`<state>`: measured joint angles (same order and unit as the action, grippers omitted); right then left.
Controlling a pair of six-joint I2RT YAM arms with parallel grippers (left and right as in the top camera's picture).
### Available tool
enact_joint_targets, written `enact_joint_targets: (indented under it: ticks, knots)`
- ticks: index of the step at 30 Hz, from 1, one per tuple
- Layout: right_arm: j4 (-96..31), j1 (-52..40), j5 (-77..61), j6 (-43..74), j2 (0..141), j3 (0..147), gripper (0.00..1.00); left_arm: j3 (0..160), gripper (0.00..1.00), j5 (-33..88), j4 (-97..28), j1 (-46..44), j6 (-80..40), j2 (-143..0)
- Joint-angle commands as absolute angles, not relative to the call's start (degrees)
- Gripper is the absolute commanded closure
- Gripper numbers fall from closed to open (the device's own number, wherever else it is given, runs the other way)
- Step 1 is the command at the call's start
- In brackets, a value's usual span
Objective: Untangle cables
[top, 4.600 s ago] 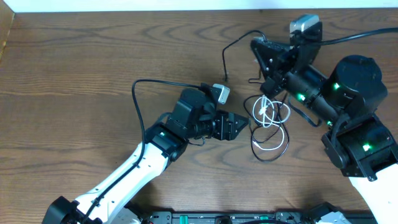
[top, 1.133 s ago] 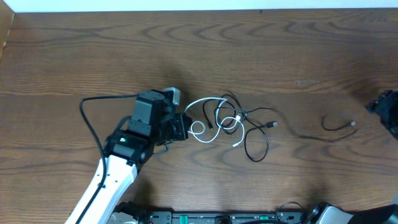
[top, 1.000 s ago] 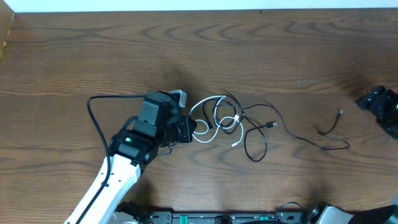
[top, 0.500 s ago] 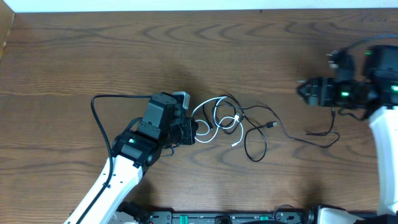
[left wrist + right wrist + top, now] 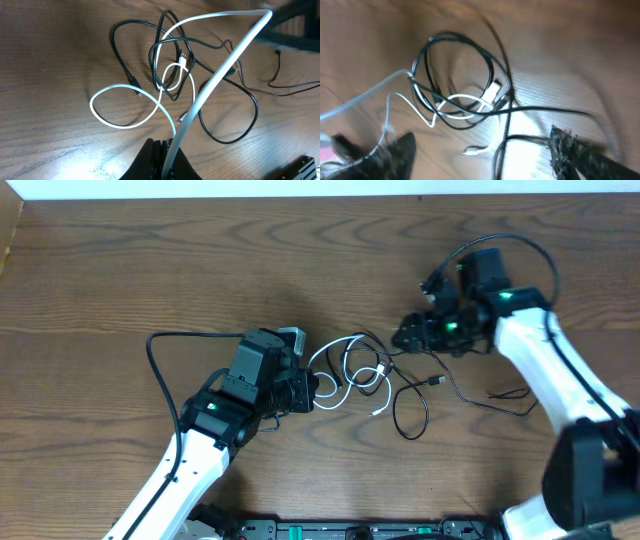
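My left gripper [image 5: 164, 161] was clenched on the white cable [image 5: 216, 80], knotted with the black cable [image 5: 256, 103] just beside it. My right gripper [image 5: 405, 335] hovered released beyond. I judged pulling could tighten the knot.

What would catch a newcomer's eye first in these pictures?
A knot of white cable and black cable lies in the middle of the table. The left hand is shut on the white cable at the knot's left edge, while the right hand stands open at its right.
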<state>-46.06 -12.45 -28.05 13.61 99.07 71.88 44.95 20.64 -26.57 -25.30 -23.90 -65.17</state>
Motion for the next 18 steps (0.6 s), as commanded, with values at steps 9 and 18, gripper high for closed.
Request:
enact_joint_targets:
  ticks: [9,18]
  knots:
    - [-37.7,-17.7,-26.3,49.3,106.3,71.4,0.19,45.2,0.93,20.1,-27.0,-25.4,-23.2,-65.3]
    - [-37.7,-18.1,-20.9,56.6,107.1,71.4,0.36,45.2,0.93,20.1,-27.0,-25.5,-23.2,-65.3]
